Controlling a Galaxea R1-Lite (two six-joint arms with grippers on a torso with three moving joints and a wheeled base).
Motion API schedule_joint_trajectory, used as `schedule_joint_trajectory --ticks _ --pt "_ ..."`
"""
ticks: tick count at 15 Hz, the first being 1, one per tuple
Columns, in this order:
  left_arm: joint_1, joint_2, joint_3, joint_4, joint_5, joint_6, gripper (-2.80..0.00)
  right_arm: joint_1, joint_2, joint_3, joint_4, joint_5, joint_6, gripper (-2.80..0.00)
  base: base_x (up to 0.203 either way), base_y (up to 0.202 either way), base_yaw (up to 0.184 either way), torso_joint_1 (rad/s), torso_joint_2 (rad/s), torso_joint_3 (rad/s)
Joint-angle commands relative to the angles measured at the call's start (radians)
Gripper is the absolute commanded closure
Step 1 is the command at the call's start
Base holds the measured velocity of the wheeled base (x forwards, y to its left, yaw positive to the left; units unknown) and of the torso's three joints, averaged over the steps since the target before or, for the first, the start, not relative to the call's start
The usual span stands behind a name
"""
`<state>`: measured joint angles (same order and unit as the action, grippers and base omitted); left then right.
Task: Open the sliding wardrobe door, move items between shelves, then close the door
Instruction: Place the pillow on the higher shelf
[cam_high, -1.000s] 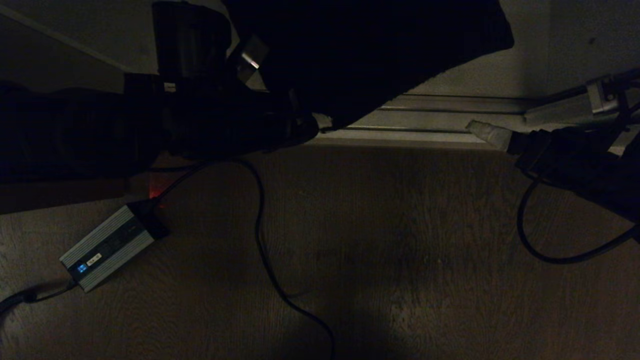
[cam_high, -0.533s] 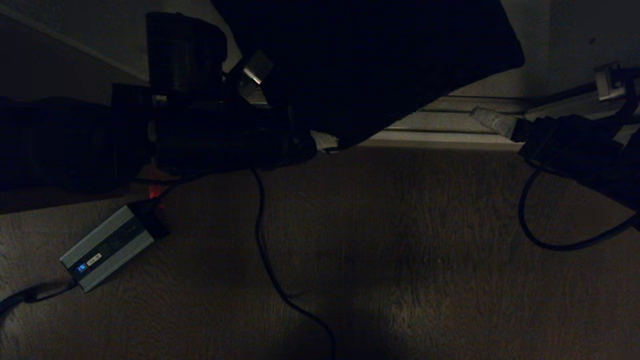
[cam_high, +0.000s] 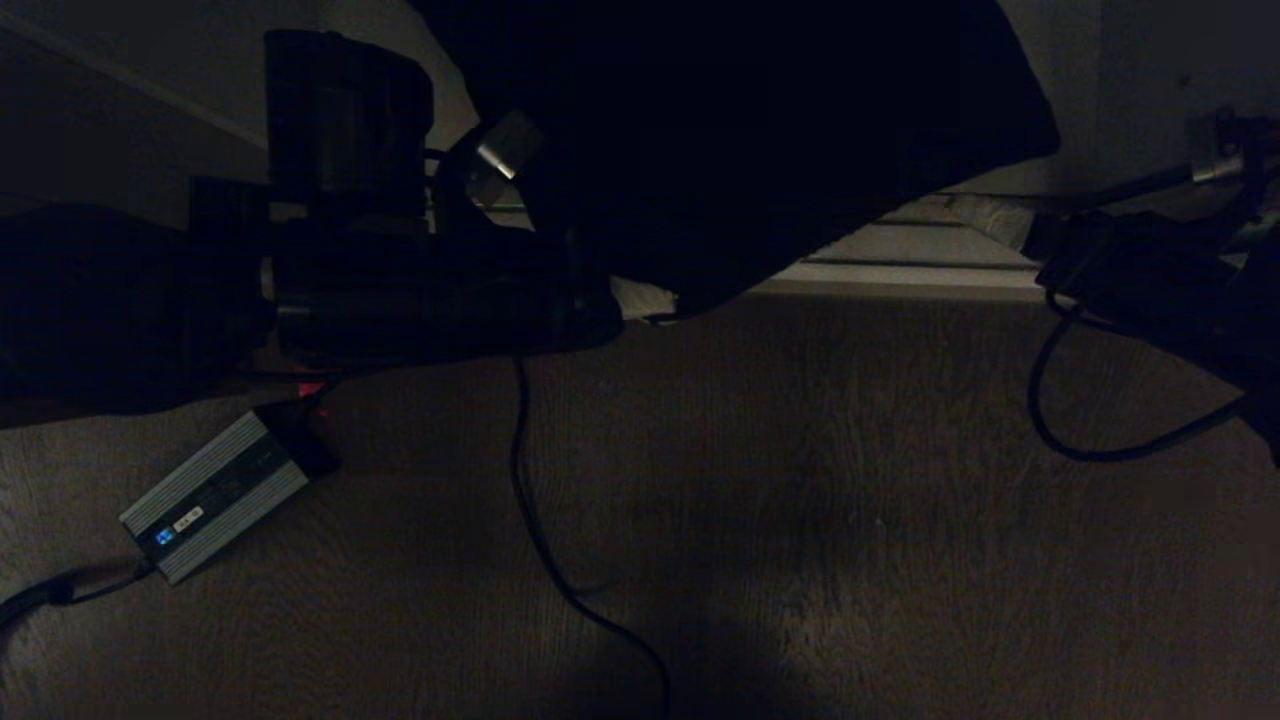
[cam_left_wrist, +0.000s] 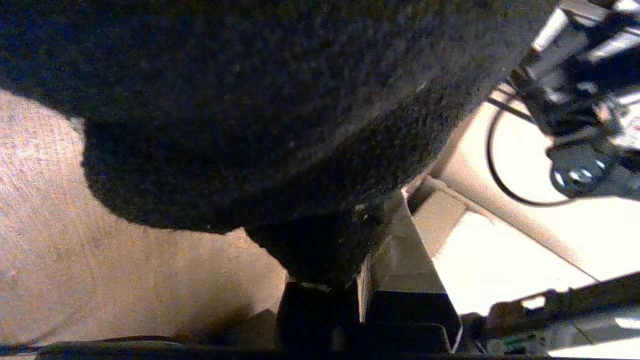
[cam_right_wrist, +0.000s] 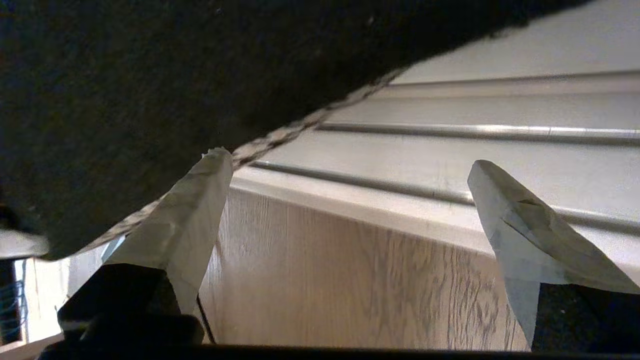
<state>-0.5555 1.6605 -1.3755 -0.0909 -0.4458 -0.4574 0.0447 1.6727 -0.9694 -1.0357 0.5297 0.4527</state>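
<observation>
A black cushion hangs tilted above the floor at the top of the head view. My left gripper is shut on its lower corner; up close the dark fabric bunches between the fingers of that gripper. My right gripper is open at the right, just below the cushion's right edge. In the right wrist view one fingertip lies against the cushion's piped edge, and nothing is between the jaws of the right gripper. I cannot make out the sliding door or the shelves.
The ribbed pale floor track runs behind the grippers, also seen in the right wrist view. A grey power brick lies on the wood floor at the left, with a black cable trailing forward.
My left arm has drawn back to the left, still holding the cushion, whose free right corner has swung right and down. My right gripper has risen toward the cushion's edge.
</observation>
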Motion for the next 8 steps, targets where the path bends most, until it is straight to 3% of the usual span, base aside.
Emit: schedule_joint_trajectory --ticks 1,5,8 --pt "-0.003 -0.028 0.006 0.000 -0.017 -0.003 0.00 -0.002 0.007 -0.033 -0.007 0.001 0.003 -2.80 0.000 0.000 0.000 0.000 0.00 0.000" --pt "-0.011 -0.038 0.009 0.002 -0.017 -0.003 0.00 -0.021 0.042 -0.098 -0.006 0.000 0.008 -2.80 0.000 0.000 0.000 0.000 0.00 0.000" --pt "-0.012 -0.045 0.028 0.000 -0.024 -0.001 0.00 -0.034 0.054 -0.135 -0.007 -0.002 0.071 -2.80 0.000 0.000 0.000 0.000 0.00 0.000"
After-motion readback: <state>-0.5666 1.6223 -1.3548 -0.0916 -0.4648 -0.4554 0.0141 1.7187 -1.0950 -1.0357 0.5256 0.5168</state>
